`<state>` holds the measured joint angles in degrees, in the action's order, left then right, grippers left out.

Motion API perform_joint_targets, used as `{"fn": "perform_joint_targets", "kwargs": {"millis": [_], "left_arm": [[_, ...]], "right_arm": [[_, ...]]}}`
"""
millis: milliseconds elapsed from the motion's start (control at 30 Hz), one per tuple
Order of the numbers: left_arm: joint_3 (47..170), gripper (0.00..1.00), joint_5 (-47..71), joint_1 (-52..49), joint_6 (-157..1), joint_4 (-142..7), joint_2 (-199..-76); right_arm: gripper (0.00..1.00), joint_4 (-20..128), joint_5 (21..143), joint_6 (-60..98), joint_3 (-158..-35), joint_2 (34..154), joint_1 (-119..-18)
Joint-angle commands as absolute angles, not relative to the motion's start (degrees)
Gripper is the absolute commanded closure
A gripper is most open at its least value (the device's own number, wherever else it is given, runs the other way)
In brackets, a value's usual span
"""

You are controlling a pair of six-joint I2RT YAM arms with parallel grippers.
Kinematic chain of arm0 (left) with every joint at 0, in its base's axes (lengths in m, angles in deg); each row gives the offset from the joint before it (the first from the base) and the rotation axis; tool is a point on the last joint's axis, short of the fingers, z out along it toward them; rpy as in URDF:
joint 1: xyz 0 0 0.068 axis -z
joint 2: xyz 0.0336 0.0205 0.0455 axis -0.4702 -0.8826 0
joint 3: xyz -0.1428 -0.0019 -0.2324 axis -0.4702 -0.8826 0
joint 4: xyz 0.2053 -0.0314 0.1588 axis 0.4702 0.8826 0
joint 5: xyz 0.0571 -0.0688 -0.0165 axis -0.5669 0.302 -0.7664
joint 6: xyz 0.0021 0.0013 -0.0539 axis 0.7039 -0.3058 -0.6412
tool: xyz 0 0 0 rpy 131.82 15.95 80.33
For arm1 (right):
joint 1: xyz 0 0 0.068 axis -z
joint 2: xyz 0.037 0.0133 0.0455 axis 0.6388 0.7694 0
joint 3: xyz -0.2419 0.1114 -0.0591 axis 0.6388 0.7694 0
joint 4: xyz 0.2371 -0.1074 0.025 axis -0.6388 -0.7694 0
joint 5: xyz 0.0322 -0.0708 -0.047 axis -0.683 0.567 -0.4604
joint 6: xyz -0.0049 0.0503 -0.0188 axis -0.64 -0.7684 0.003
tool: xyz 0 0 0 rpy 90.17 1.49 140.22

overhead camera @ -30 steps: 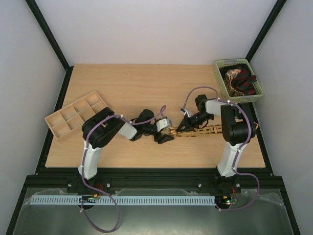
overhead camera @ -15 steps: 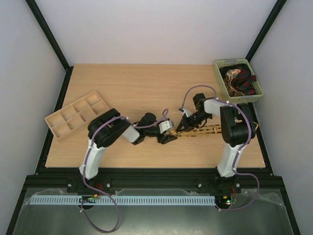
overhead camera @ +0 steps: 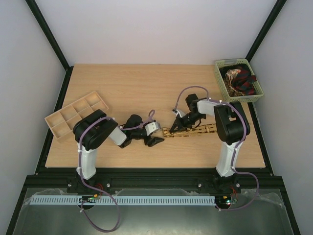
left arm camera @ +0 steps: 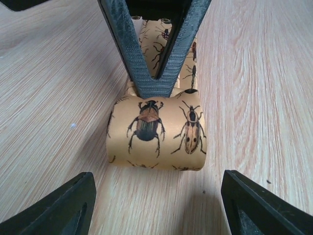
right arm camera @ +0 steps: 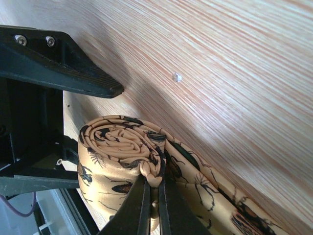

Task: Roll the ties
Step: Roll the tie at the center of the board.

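Snugly, the right gripper pinches the glossy, spiral-rolled tie.

Top cam looks down on table from behind; both wrist cams (v. close) share the tie roll.

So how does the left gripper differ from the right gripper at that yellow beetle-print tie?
The left gripper is open and clear of the rolled end of the tan-yellow beetle-print fabric tie; the right gripper is shut, pinching that roll. In the top view the left gripper sits left of the roll, the right gripper on its right. Both sit low over the wooden table at that roll.
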<state>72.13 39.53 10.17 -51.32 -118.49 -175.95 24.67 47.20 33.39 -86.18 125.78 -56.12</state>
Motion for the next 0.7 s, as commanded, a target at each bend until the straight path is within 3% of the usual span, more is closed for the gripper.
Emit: {"fn": "perform_joint_targets", "kwargs": {"millis": [0, 267, 467, 533, 667], "left_arm": [[74.17, 0.26, 41.34, 11.69, -52.79, -119.18, -178.43], [80.01, 0.30, 40.91, 13.81, -54.47, -121.85, -183.96], [80.10, 0.57, 38.30, 14.14, -51.73, -117.38, -184.36], [78.84, 0.62, 36.17, 14.10, -48.78, -113.49, -182.33], [77.46, 0.66, 30.20, 13.97, -43.24, -103.79, -178.22]], "right_arm": [[0.99, 21.74, 61.68, 34.40, -82.81, 129.51, -55.27], [0.99, 21.38, 66.06, 34.99, -82.88, 128.30, -55.02], [0.99, 22.06, 62.36, 33.37, -84.94, 129.56, -55.24], [0.94, 21.40, 60.89, 33.17, -86.58, 129.72, -55.25], [0.71, 16.09, 56.96, 35.21, -90.98, 128.93, -54.17]]}}
